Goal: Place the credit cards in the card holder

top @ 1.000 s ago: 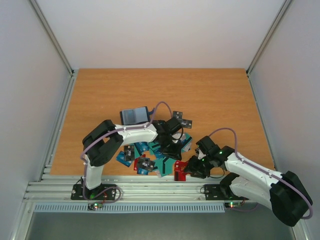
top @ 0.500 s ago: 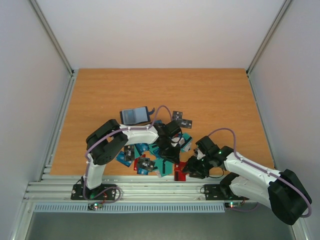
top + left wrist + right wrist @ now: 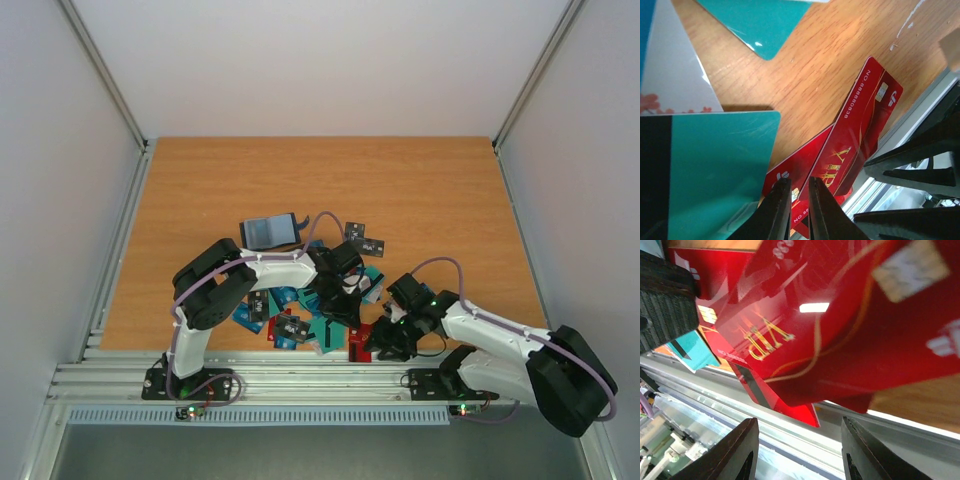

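At the near edge I am counting three red credit cards (image 3: 860,125), one card holder (image 3: 270,232) behind; right gripper (image 3: 799,422) is gaping, left gripper (image 3: 798,182) state I cannot tell

The credit cards (image 3: 300,322) lie heaped on the table (image 3: 430,190) beneath and around the left claw (image 3: 345,314). Three overlapping cards (image 3: 860,125) lie between it and the right claw (image 3: 376,341). The card holder (image 3: 270,231) lies behind the left claw, apart from the heap.
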